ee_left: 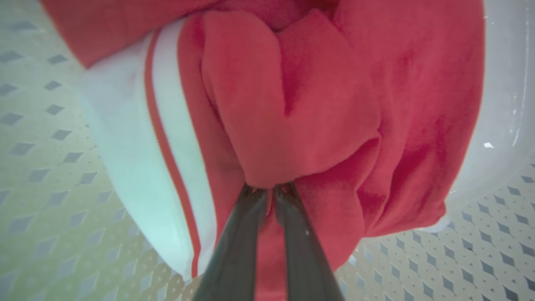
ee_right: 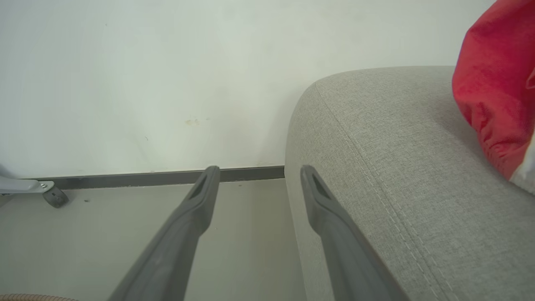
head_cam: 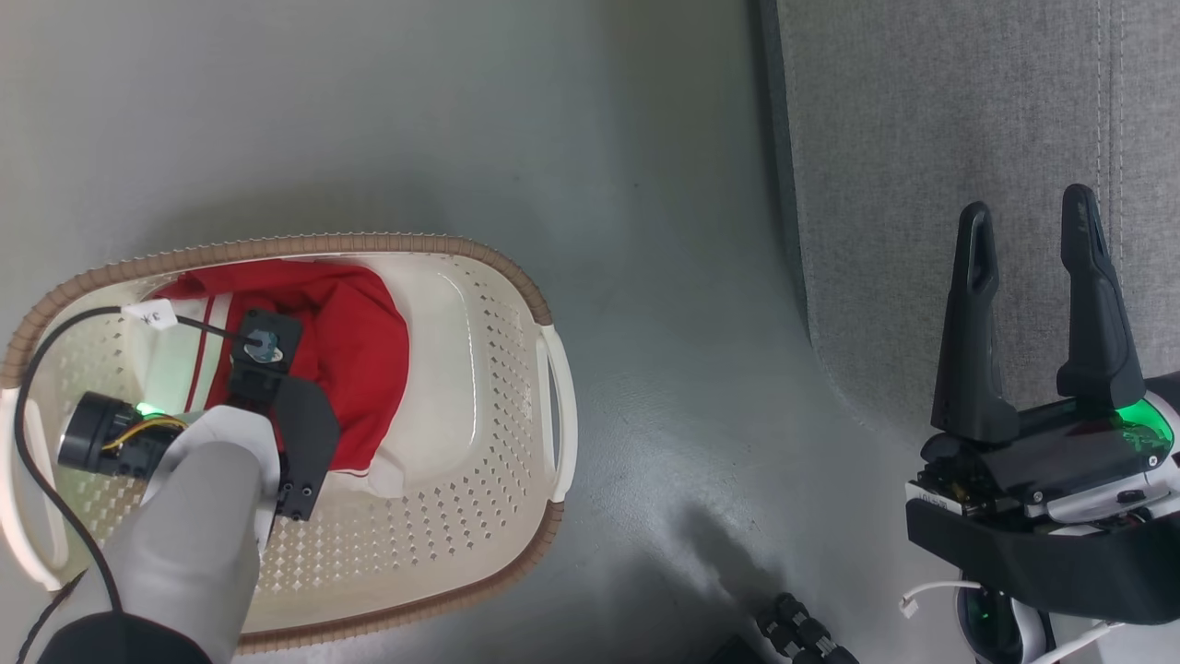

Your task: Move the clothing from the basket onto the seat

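The left jaws are pinched almost together on a fold of the clothing. Their tips are buried in the red cloth, so I can't say for sure how many layers they've caught. The right jaws stand wide apart with nothing in them, hovering over the near edge of the seat.

To lift well from here, I'd go straight up and keep the pinch firm until the trailing hem clears the brown rim of the basket. Only then would I swing across the floor to the seat. A sideways pull too early would probably drag the light basket along.

The garment lies bunched against the basket's far wall, toward its left end. It is soft, red and rumpled, with a broad white band split by a thin red stripe and a white cuff at its near edge. It should hang limp once raised. Another red piece lies on the seat.
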Controlling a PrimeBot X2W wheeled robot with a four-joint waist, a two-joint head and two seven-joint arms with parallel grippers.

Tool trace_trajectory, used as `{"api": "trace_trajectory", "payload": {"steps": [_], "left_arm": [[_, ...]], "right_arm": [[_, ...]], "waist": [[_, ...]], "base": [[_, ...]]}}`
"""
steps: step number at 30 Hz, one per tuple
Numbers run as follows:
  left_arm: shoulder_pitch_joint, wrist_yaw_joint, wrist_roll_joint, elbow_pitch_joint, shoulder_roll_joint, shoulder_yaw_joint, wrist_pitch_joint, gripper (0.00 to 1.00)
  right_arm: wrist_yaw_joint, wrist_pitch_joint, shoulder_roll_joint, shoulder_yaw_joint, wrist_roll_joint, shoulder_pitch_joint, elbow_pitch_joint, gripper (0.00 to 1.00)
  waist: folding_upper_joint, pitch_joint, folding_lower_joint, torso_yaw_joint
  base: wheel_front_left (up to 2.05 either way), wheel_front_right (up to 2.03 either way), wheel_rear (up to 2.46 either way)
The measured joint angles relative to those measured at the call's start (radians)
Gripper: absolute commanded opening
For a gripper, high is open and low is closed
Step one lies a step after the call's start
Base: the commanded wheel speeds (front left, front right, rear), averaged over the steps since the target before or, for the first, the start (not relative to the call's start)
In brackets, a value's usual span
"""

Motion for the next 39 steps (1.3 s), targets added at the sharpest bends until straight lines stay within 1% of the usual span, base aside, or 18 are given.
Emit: {"api": "trace_trajectory", "payload": {"steps": [9,18,19,22,24,29,32,35,39], "left_arm": [[-0.018,0.0,-0.001,0.036,-0.006,0.004,-0.027,0.0],[-0.008,-0.004,-0.031,0.053,-0.04,0.033,-0.127,0.0],[-0.006,-0.011,-0.035,0.053,-0.043,0.038,-0.138,0.0],[0.013,-0.012,-0.045,0.056,-0.053,0.053,-0.172,0.0],[0.032,-0.022,-0.058,0.058,-0.057,0.062,-0.2,0.0],[0.076,-0.054,-0.103,0.06,-0.064,0.093,-0.268,0.0],[0.098,-0.055,-0.109,0.06,-0.083,0.106,-0.308,0.0],[0.12,-0.064,-0.142,0.058,-0.11,0.117,-0.347,0.0],[0.15,-0.073,-0.156,0.053,-0.12,0.126,-0.401,0.0]], "right_arm": [[0.0,-0.008,0.001,-0.001,0.004,-0.017,0.026,1.0],[0.006,-0.009,0.002,-0.015,0.004,-0.054,0.095,1.0],[0.006,-0.009,0.002,-0.017,0.005,-0.058,0.105,1.0],[0.007,-0.01,0.002,-0.024,0.008,-0.061,0.131,1.0],[0.015,-0.01,0.001,-0.027,0.009,-0.061,0.152,1.0],[0.016,-0.012,0.0,-0.035,0.022,-0.061,0.206,1.0],[0.024,-0.013,-0.003,-0.044,0.025,-0.058,0.243,1.0],[0.025,-0.014,-0.006,-0.052,0.031,-0.054,0.276,1.0],[0.032,-0.014,-0.014,-0.065,0.034,-0.046,0.312,1.0]], "waist": [[-0.0001,0.003,-0.0001,-0.001],[-0.0001,-0.046,-0.0001,0.018],[-0.0001,-0.054,-0.0001,0.021],[-0.0001,-0.08,-0.0001,0.03],[-0.0001,-0.099,-0.0001,0.037],[-0.0002,-0.154,-0.0001,0.054],[-0.0001,-0.19,-0.0001,0.065],[-0.0002,-0.229,-0.0002,0.076],[-0.0002,-0.283,-0.0002,0.091]], "base": [[0.0,0.0,0.0],[0.0,0.0,0.0],[0.0,0.0,0.0],[0.0,0.0,0.0],[0.0,0.0,0.0],[0.0,0.0,0.0],[0.0,0.0,0.0],[0.0,0.0,0.0],[0.0,0.0,0.0]]}}
